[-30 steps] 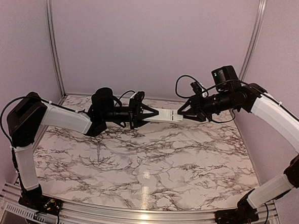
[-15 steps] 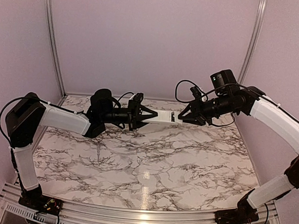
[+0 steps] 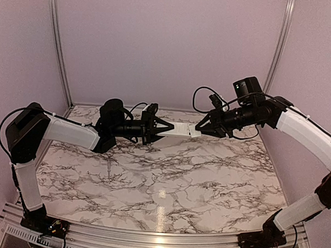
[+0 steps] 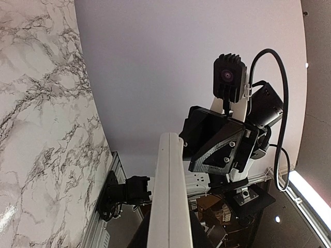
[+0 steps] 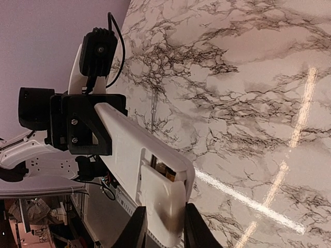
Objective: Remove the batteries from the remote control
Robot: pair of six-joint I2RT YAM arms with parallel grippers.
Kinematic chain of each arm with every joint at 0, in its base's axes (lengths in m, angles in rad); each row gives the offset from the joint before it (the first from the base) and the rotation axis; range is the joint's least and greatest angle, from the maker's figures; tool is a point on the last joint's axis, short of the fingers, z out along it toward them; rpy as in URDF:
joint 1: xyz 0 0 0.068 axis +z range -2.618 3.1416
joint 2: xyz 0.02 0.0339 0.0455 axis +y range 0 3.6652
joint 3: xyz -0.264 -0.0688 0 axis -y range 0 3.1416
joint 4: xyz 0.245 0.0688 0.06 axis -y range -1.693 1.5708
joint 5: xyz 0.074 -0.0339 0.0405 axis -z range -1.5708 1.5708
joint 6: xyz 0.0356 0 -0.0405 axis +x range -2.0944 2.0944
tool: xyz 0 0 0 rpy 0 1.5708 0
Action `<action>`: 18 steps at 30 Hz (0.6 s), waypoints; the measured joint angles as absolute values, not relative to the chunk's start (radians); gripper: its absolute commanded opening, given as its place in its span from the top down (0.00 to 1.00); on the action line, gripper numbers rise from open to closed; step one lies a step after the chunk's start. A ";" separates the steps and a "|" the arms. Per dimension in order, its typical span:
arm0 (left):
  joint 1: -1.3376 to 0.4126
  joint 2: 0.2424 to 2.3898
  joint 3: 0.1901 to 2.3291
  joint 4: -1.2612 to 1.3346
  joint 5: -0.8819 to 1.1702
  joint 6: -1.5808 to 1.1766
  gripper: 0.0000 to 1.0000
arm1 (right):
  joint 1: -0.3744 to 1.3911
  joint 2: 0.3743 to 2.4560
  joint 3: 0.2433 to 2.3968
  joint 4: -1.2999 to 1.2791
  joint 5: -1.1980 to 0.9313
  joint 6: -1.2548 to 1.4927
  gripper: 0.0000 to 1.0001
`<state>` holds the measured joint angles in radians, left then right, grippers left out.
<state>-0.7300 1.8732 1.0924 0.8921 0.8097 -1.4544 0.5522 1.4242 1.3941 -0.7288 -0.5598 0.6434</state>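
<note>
The white remote control (image 3: 176, 130) is held level in the air between both arms at the back of the table. My left gripper (image 3: 158, 130) is shut on its left end. My right gripper (image 3: 200, 130) is shut on the small white cover piece (image 5: 163, 199) at the remote's right end. In the right wrist view the remote (image 5: 121, 137) has its cover slid partly out, and a brass-coloured battery end (image 5: 166, 170) shows in the gap. In the left wrist view the remote (image 4: 169, 196) runs up from my left gripper (image 4: 170, 240) toward the right gripper (image 4: 217, 147). The rest of the batteries is hidden.
The marble table (image 3: 162, 174) lies under both arms. Pale walls with metal corner posts (image 3: 58, 44) close the back and sides. A metal rail (image 3: 147, 238) runs along the near edge by the arm bases.
Both grippers have stayed at about the same height with the remote between them. The cover piece now stands slightly off the remote's right end in the right gripper.
</note>
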 measured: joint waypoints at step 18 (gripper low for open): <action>-0.728 1.873 1.071 0.877 0.793 -1.453 1.00 | 0.551 1.397 1.370 -0.701 -0.579 0.650 1.00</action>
<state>-0.7277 1.8732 1.0714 0.8768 0.7933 -1.4532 0.5514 1.3968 1.3697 -0.7010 -0.5793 0.6502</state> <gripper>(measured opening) 0.172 0.057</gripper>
